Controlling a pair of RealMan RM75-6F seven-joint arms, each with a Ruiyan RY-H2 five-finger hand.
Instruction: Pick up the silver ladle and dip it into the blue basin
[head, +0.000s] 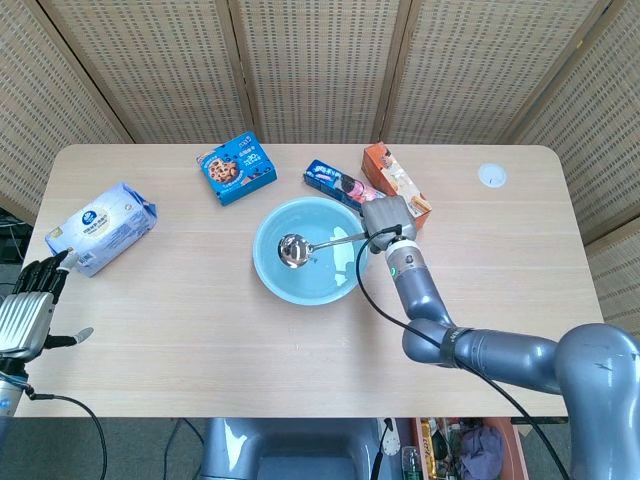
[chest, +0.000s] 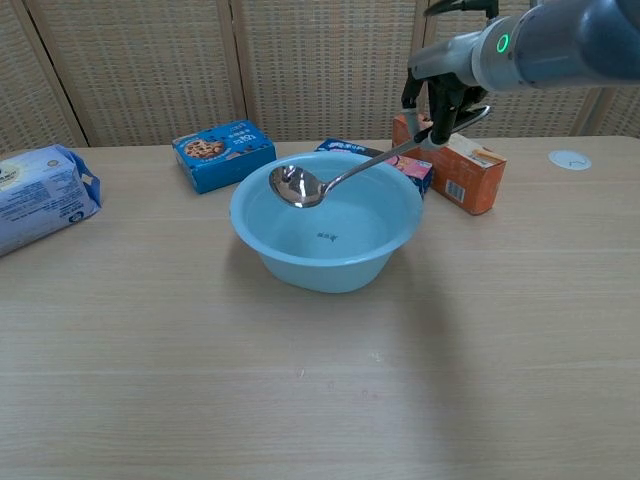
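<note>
Right robot hand (chest: 443, 98) holds ladle (chest: 345, 176) bowl-leftward over basin (chest: 325, 262).

The head view looks steeply down from high above the table's (head: 180, 330) near edge, taking in the whole top. The chest view sits low and close, angled down across toward the wicker screen (chest: 320, 60). Both share the blue basin (head: 308, 250) just left of the right hand (head: 388, 218).
</note>
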